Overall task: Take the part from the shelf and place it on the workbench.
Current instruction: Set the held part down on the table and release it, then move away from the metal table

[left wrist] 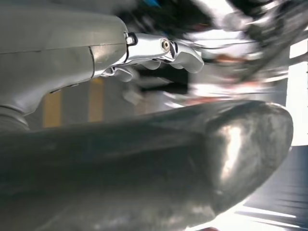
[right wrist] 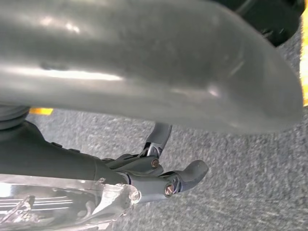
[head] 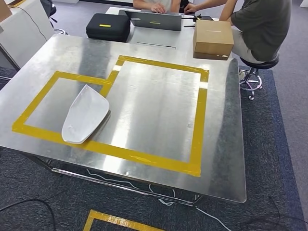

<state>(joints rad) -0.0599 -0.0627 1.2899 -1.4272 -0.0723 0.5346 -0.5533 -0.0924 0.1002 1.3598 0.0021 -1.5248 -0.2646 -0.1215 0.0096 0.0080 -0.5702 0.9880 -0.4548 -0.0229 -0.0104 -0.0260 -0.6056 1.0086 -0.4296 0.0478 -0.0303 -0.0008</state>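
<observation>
The part [head: 85, 115] is a white curved shell. It lies on the metal workbench [head: 163, 106], at the left, across the line of yellow tape [head: 198, 120] between the two marked fields. Nothing touches it. In the left wrist view my left hand [left wrist: 145, 144] is sharp, its fingers [left wrist: 163, 48] stretched out away from the thick thumb, and it holds nothing. In the right wrist view my right hand [right wrist: 156, 120] hangs above grey carpet, fingers [right wrist: 171, 180] bent and apart from the thumb, with nothing in it.
At the table's far edge stand a black case [head: 108, 26], a laptop [head: 154, 20] and a cardboard box [head: 213, 37]. A person [head: 261, 29] sits on a stool at the far right; another person's hands rest at the laptop. Cables lie on the carpet under the table.
</observation>
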